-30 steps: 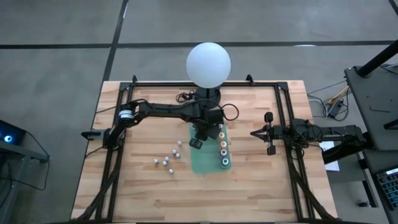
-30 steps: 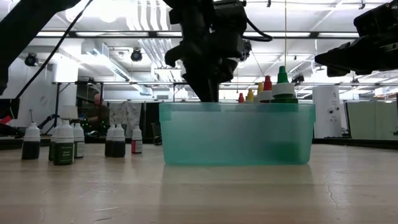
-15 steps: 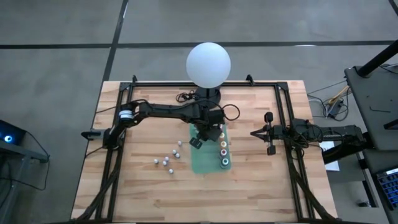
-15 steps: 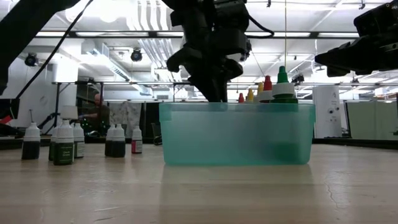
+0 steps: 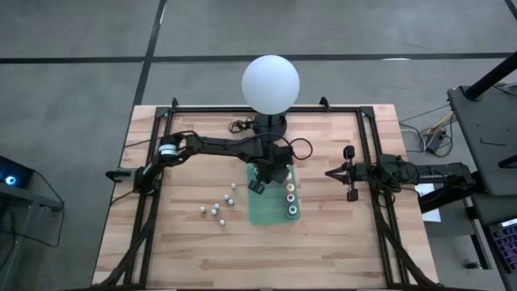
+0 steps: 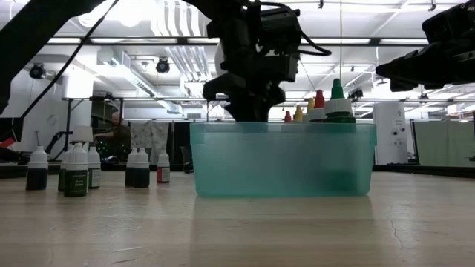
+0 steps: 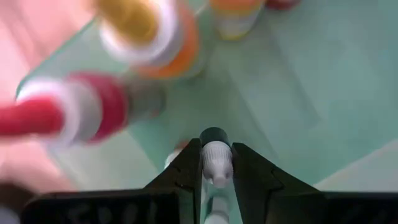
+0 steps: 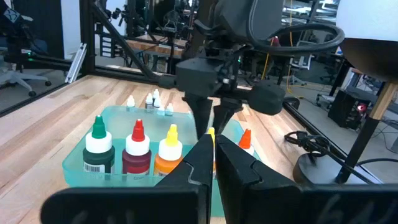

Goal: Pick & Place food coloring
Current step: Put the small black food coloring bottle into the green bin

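From above, the dark left gripper [image 5: 260, 183] covers whatever it carries, and the level view across the table shows only its black body dipping behind the near wall of the translucent teal plastic bin [image 6: 282, 159]. The left wrist view settles it: the two dark fingers [image 7: 186, 177] are narrowed onto a small dark food coloring bottle with a white cap [image 7: 215, 163], one finger touching each side of its neck. The bottle's long axis runs along the fingers, cap pointing back toward the wrist; its dark lower body shows just beyond the fingertips.

Ahead of those fingertips, out of focus, stand larger bottles: a red-topped one [image 7: 62, 117] and a yellow-topped one [image 7: 144, 28]. The right wrist view shows the row clearly, upright in the bin: green-topped bottle [image 8: 98, 148], red, yellow and an orange-topped bottle [image 8: 245, 140], the last partly hidden. A fifth, yellow-topped, shows partly behind the right gripper's fingers.

A loose cluster of small white-capped dark bottles [image 6: 78, 169] stands on the light wooden table [image 5: 323, 242], well apart from the left fingers, outside the bin.

The right gripper [image 5: 329, 172] hangs beside the bin, its fingers [image 8: 198, 163] pressed together on nothing.
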Action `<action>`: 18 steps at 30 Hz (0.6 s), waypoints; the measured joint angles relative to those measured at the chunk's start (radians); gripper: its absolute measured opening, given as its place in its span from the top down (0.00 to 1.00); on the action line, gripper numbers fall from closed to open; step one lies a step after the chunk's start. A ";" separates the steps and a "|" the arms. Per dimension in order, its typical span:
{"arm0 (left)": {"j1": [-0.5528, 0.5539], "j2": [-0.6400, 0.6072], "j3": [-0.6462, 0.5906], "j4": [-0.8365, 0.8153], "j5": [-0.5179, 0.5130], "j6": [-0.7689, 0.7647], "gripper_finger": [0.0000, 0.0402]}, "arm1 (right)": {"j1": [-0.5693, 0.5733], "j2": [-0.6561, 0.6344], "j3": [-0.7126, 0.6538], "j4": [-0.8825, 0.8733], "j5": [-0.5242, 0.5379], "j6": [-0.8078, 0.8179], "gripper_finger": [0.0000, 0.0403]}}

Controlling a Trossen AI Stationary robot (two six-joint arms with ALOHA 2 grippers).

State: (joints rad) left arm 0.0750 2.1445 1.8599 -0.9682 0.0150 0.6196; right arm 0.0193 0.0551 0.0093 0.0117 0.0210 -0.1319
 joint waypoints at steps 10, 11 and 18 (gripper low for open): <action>0.010 0.000 0.039 -0.021 0.016 -0.351 0.89 | 0.000 0.000 0.000 0.000 0.000 -0.001 0.98; 0.009 0.000 0.043 -0.021 0.039 -0.374 0.89 | 0.000 0.000 0.000 0.000 0.000 -0.002 0.98; 0.009 0.002 0.051 -0.020 0.101 -0.435 0.89 | 0.000 0.000 0.000 0.000 0.000 0.000 0.98</action>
State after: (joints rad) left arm 0.0841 2.1467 1.9106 -0.9878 0.1159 0.1847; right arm 0.0193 0.0551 0.0093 0.0120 0.0211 -0.1319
